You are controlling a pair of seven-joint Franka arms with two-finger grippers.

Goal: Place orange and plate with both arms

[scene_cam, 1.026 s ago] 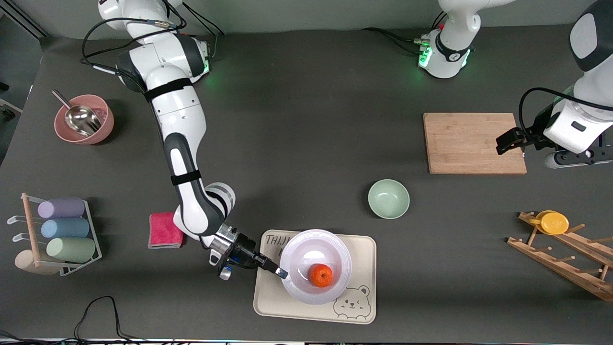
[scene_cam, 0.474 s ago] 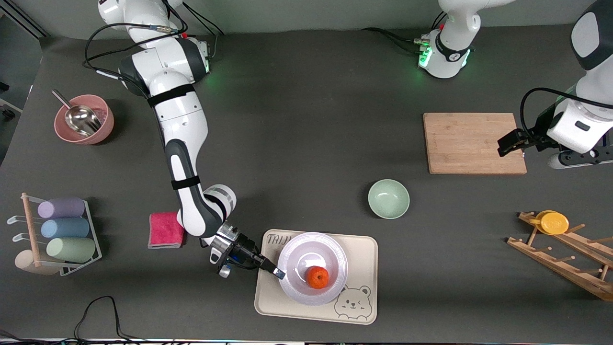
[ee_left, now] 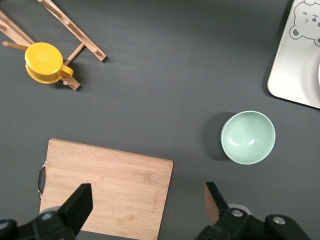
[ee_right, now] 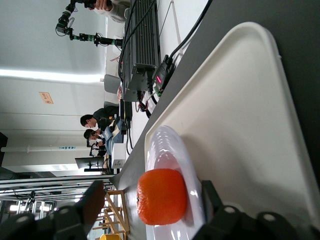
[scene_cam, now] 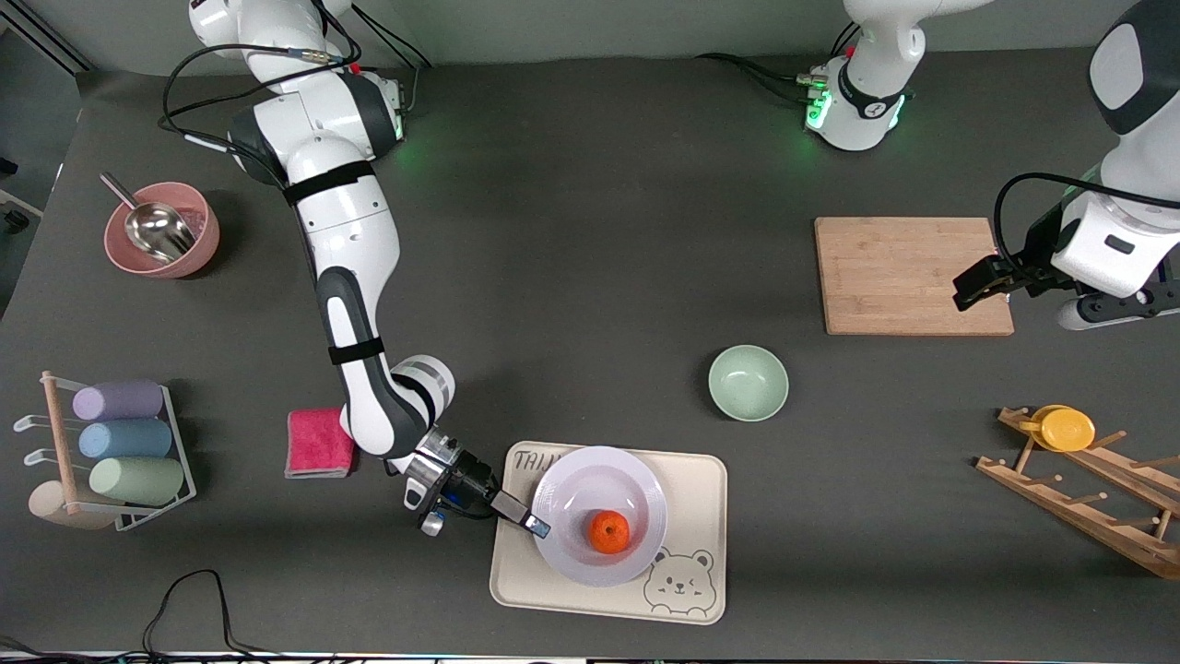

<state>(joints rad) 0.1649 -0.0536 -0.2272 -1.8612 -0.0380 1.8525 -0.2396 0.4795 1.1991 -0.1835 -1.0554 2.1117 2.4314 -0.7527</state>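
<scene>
White plate [scene_cam: 599,515], one, sits on the cream tray [scene_cam: 701,480] at the camera-side edge of the table; one orange [scene_cam: 609,532] rests in the plate's well. Tray has a bear face drawn in one corner and hand lettering in the corner nearest the right gripper, only "TAIJI" or similar legible, rest covered by the plate.

Right gripper [scene_cam: 525,521]: low at the plate rim on the right arm's side, fingers spread apart, rim between them in the wrist view, not clamped on it. Orange [ee_right: 161,196] shows between the two fingers there.

Left gripper [scene_cam: 975,284]: hangs over the edge of the wooden cutting board [scene_cam: 913,275] at the left arm's end, fingers wide apart, nothing in them. Left arm waits.

Counts:
- one pale-green bowl [scene_cam: 748,382], between board and tray
- one pink bowl [scene_cam: 189,249] with one metal scoop [scene_cam: 153,229] in it
- one pink cloth [scene_cam: 318,443], beside the right wrist
- one wire rack with four pastel cups [scene_cam: 129,440] lying sideways: lilac, blue, green, beige
- one wooden peg rack [scene_cam: 1088,503] with one yellow mug [scene_cam: 1067,428] on it
</scene>
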